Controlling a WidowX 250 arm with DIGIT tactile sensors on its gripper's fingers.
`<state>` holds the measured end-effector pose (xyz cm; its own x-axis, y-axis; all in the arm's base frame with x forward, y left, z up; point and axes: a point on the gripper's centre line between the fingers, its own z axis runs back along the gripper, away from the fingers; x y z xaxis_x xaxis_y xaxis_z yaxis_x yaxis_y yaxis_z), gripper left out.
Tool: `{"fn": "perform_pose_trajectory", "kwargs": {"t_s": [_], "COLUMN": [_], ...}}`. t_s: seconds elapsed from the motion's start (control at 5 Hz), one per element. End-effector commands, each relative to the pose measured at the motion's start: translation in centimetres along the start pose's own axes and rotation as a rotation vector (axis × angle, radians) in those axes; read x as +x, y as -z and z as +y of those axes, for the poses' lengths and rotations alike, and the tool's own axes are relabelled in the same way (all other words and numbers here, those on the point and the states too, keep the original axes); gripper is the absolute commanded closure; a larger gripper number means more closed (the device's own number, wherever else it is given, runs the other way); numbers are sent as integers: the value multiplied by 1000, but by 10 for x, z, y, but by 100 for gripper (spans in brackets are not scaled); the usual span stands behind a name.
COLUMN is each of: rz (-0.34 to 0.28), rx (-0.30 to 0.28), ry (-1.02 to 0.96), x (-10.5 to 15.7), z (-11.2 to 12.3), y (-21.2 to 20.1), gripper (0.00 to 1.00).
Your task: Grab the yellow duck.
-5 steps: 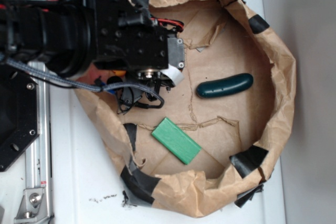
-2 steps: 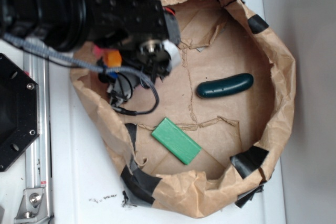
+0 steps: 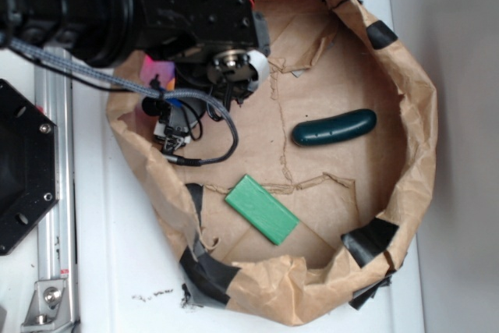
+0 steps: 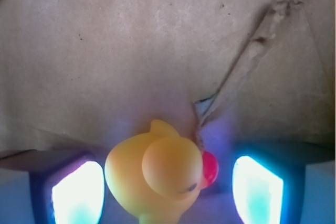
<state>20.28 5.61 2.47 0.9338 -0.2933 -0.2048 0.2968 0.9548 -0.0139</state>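
The yellow duck [image 4: 157,174] fills the bottom middle of the wrist view, its red beak [image 4: 210,167] pointing right, resting on the brown paper floor. My gripper [image 4: 168,187] is open around it. The left pad [image 4: 79,195] sits close against the duck's body, while the right pad [image 4: 257,190] stands a small gap off the beak. In the exterior view the black arm [image 3: 179,13] covers the upper left of the paper bowl [image 3: 413,115] and hides the duck and the fingers.
A dark green cucumber [image 3: 334,127] lies right of centre in the bowl, and a green block [image 3: 262,209] lies near the front. The bowl's crumpled paper walls rise all round. A torn paper seam [image 4: 247,56] runs up to the right.
The arm has shifted towards the upper left part of the bowl, away from the green block. The cucumber and block have not moved.
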Motion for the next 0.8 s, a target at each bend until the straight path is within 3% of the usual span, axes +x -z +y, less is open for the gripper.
{"fn": "perform_pose_trajectory", "kwargs": {"t_s": [0.0,0.2,0.6], "rz": [2,-26,-49], "rx": [7,-5,-32], "ry": [21,15,17], "x": [4,5,9], "z": [-7,-8,-7], "y": [6,10,12], "gripper": [0,100,100]}}
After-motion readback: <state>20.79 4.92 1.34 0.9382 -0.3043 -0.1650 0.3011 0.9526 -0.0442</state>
